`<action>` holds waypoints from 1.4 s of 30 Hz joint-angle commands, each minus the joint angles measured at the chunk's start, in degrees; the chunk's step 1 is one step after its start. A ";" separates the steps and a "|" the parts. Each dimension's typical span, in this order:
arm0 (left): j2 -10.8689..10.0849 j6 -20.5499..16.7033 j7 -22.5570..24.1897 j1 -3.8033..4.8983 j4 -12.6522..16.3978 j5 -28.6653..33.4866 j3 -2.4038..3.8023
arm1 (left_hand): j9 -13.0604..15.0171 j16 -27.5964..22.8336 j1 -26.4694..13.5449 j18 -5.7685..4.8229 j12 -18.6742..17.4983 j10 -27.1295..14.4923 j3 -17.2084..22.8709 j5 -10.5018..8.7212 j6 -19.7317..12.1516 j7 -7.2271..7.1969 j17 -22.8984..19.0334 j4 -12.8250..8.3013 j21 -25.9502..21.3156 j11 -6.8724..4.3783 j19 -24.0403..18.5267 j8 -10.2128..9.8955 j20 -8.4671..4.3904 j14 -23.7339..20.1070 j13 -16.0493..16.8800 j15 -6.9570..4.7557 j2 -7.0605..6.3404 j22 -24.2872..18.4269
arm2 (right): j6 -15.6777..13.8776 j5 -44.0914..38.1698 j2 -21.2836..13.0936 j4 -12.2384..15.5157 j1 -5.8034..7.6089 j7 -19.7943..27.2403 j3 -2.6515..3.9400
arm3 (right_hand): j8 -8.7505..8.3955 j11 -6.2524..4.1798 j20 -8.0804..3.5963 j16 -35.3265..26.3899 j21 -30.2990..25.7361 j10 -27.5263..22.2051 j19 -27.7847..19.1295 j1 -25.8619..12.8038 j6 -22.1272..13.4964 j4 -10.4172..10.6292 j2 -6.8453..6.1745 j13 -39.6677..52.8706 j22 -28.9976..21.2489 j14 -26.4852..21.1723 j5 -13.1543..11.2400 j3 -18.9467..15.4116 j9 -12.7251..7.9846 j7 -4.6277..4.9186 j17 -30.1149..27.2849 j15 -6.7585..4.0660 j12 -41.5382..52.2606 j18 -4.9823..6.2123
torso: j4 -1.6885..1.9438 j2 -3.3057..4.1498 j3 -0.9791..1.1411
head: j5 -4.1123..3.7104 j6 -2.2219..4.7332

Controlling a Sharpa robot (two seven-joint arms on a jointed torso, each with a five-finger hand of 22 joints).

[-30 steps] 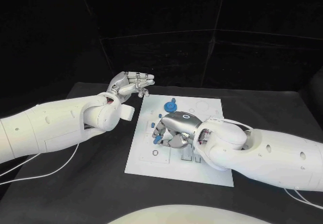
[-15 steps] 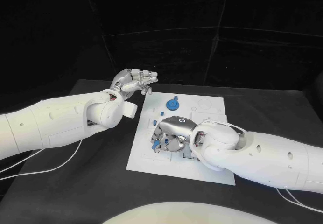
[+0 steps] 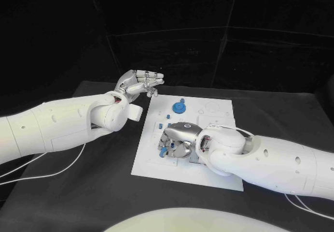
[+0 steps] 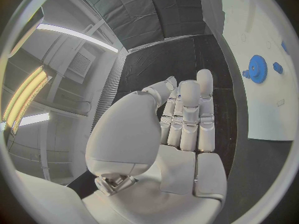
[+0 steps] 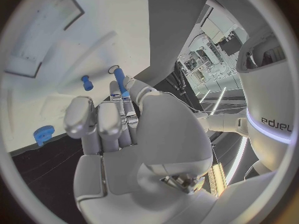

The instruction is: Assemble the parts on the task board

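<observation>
Head view first: the black table (image 3: 90, 183) carries the white task board (image 3: 209, 116) at its middle, and both arms are in over it. Right hand (image 3: 177, 140) sits low on the near-left part of the board, fingers curled down around a slim blue peg (image 3: 163, 152); the right wrist view shows that peg (image 5: 119, 80) pinched between the fingertips, pointing at the board. Left hand (image 3: 139, 84) hovers off the board's far-left corner, well clear of the work, fingers drawn together and holding nothing; the left wrist view has them lying side by side, thumb folded across.

Blue gear (image 3: 179, 106) stands on the far half of the board, well apart from the right hand. Beside the peg tip in the right wrist view, 1 short blue pin (image 5: 86, 82) stands upright, and a small dark ring (image 5: 114, 69) lies just past the peg, possibly its hole, hard to say through the fisheye.

That peg looks light, rigid and smooth plastic, likely slippery; best gripped high on the shaft. The short pin close by is what could get knocked.
</observation>
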 commanded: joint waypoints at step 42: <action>0.01 0.61 0.16 0.12 0.01 0.07 0.05 | -0.06 0.23 -0.38 0.35 0.38 -0.27 -0.34 0.15 -0.20 0.06 -0.10 -0.01 -0.32 0.07 0.10 -0.18 0.28 -0.09 -0.07 0.07 0.36 -0.11 | -3.04 -7.41 1.83 0.20 -0.04 -3.01 -1.51 | -0.88 2.90 2.08 -1.54 -4.52 -9.14 -4.64 -3.62 -8.39 0.70 -4.24 -0.19 -6.51 -1.35 0.32 -1.68 -0.32 2.22 -3.74 1.92 -3.59 0.68 | -0.04 -0.05 0.00 | 0.01 -0.07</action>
